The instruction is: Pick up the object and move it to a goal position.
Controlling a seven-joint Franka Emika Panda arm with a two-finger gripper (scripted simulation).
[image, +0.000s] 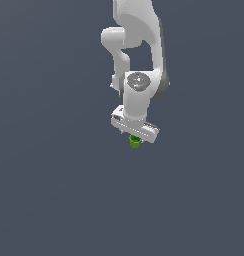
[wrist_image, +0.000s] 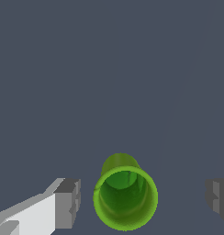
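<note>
I hang my pincer (wrist_image: 141,199) open over the upright cup (wrist_image: 126,197), fingers clear on either side, ready to close.

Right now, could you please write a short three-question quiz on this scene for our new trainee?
1. True or false: the white gripper is shut on the small bright green hollow cylinder.
2. Multiple choice: in the wrist view, the cylinder sits A) outside both fingers, B) between the two grey fingertips, C) out of view.
3. Short answer: in the exterior view, where is the cylinder relative to the gripper?

Key: 1. False, gaps show on both sides. 2. B. 3. Directly beneath it, partly hidden.
</note>
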